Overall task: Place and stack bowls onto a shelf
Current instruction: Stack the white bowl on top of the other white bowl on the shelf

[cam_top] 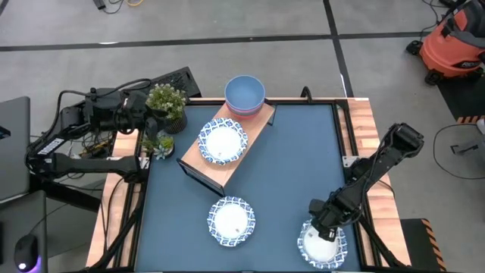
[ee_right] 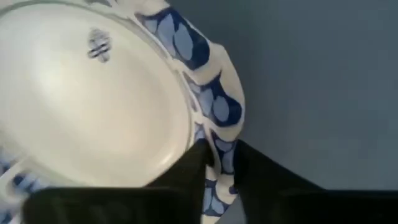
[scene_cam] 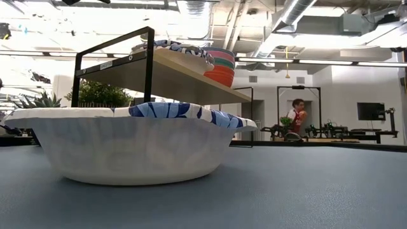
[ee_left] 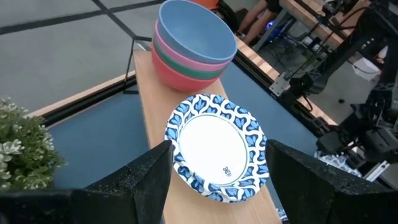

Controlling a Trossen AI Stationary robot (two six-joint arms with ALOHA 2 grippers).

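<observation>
White patterned bowls point(cam_top: 231, 221): 3 visible

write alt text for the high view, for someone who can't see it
The right gripper pinches the rim of a patterned bowl at the blue table's near right corner. Another patterned bowl sits mid-table; the shelf holds a third beside stacked plain bowls. The left arm waits off-table.

Right gripper point(cam_top: 324, 229) jaws pinched shut low; left gripper point(ee_left: 214, 180) spread wide.
</observation>
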